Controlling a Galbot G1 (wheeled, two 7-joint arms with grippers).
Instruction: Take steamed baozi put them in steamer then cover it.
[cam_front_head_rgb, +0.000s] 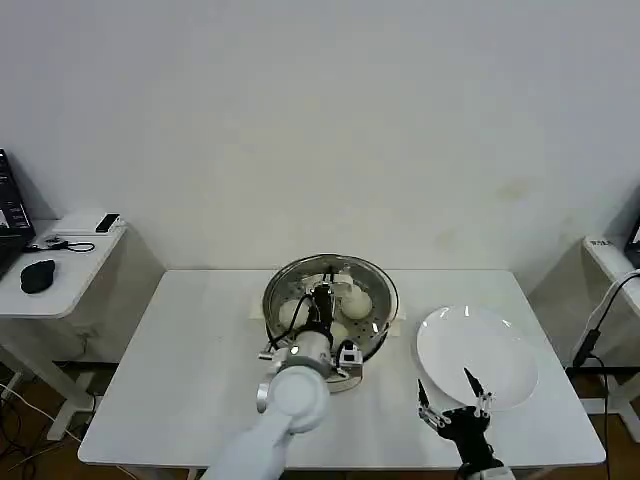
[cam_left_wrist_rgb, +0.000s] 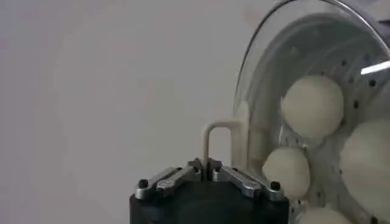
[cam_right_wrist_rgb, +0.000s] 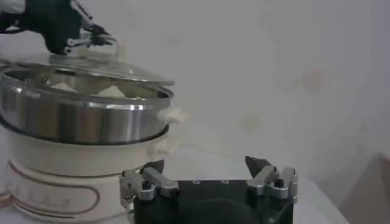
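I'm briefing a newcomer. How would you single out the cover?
On the white table, find the steel steamer at its middle. The cover is just above it, its handle in the left gripper: clear glass, unlike the opaque white plate alongside.

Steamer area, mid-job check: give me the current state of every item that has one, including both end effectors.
Steamer: on the table, holding the baozi.
Steamed baozi: on the perforated tray, under the glass.
Glass lid: just above the steamer rim, seems slightly tilted, not released.
Left end effector: shut on the lid handle.
Right end effector: open, empty, at the near edge of the plate.
White plate: empty, right of the steamer.
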